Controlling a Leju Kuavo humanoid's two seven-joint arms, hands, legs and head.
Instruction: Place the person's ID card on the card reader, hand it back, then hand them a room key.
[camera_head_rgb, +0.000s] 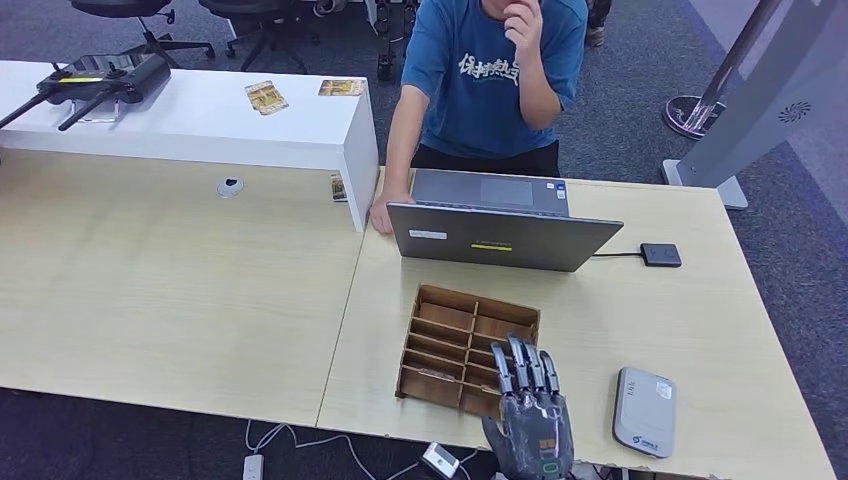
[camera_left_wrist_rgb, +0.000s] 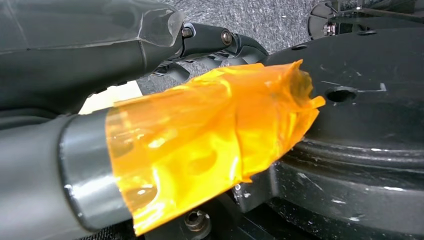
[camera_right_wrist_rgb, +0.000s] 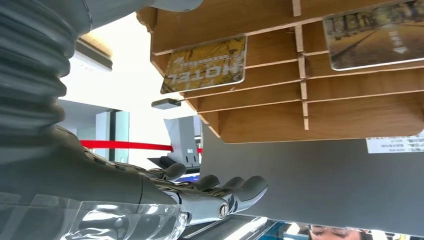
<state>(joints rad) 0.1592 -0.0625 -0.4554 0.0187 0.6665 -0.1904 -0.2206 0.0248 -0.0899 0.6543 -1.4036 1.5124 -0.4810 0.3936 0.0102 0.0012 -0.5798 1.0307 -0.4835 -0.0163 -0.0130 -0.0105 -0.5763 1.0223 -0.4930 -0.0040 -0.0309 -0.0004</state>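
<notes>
The card reader (camera_head_rgb: 644, 411) lies at the near right of the desk (camera_head_rgb: 180, 290). The empty right hand (camera_head_rgb: 530, 405), fingers spread, hovers at the near edge of the wooden card rack (camera_head_rgb: 468, 346). The left hand is open.

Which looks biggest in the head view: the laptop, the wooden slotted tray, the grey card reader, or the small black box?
1. Laptop
2. Wooden slotted tray
3. Grey card reader, though it sits nearer the camera
4. Small black box
</notes>
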